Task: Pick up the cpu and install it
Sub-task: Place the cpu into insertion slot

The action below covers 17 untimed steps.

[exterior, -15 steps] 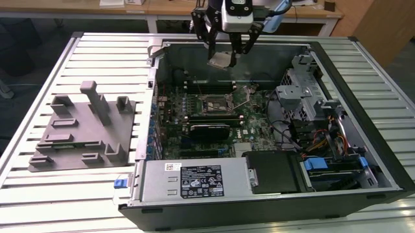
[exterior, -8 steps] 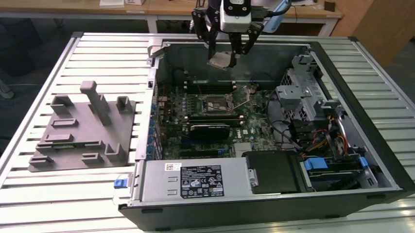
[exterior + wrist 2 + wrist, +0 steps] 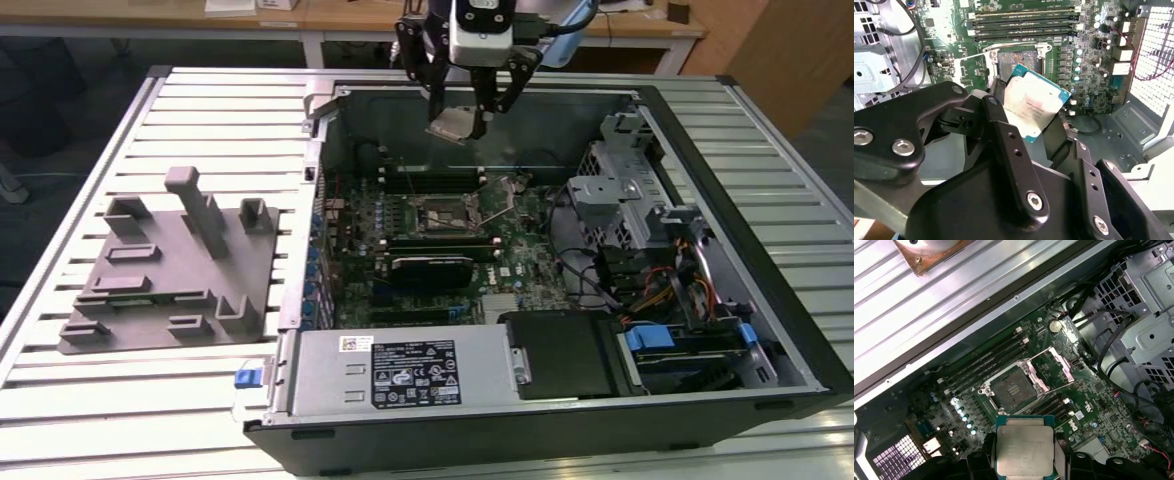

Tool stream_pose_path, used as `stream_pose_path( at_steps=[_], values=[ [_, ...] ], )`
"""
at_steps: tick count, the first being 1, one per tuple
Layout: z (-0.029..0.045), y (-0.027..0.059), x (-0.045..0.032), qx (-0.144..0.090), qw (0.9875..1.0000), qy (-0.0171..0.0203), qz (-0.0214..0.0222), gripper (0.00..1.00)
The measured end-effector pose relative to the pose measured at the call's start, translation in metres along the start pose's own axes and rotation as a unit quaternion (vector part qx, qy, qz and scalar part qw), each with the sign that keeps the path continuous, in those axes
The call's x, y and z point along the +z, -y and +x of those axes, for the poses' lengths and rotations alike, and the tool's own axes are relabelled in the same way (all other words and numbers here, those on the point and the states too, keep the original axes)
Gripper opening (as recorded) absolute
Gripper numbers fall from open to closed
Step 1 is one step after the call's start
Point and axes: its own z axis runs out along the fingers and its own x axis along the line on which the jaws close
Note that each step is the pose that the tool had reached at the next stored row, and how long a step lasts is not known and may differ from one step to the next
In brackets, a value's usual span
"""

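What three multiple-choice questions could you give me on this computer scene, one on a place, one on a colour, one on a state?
1. Where is the cpu? A on the table; B in the gripper, above the case; C on the floor.
2. What colour is the fixture block beside the case? A grey; B red; C yellow.
3. How is the socket? A latched over a chip; B under a cooler; C open, empty.
B, the gripper clamps it; A, grey all over; C, frame raised, nothing inside.
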Motion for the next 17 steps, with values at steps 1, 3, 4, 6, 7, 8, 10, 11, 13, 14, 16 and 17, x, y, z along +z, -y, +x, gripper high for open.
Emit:
stream_pose_path(
  at_steps=[1, 3, 4, 6, 7, 8, 10, 11, 13, 14, 16, 17],
  values=[
    [0.0, 0.0, 0.0, 0.003, 1.0, 0.0, 0.0, 0.54],
    [0.0, 0.0, 0.0001, 0.008, 1.0, 0.0001, 0.0, 0.54],
    [0.0, 0.0, 0.0001, 0.011, 0.9999, 0.0001, 0.0001, 0.54],
    [0.0, 0.0, 0.0002, 0.016, 0.9999, 0.0001, 0.0001, 0.54],
    [0.0, 0.0, 0.0002, 0.019, 0.9998, 0.0001, 0.0001, 0.54],
    [0.0, 0.0, 0.0002, 0.021, 0.9998, 0.0001, 0.0001, 0.54],
    [0.0, 0.0, 0.0003, 0.026, 0.9997, 0.0002, 0.0002, 0.54],
    [0.0, 0.0, 0.0003, 0.029, 0.9996, 0.0002, 0.0001, 0.54],
    [0.0, 0.0, 0.0004, 0.035, 0.9994, 0.0002, 0.0002, 0.54],
    [0.0, 0.0, 0.0004, 0.037, 0.9993, 0.0002, 0.0002, 0.54],
    [0.0, 0.0, 0.0005, 0.042, 0.9991, 0.0003, 0.0002, 0.54],
    [0.0, 0.0, 0.0005, 0.045, 0.999, 0.0003, 0.0002, 0.54]
  ],
)
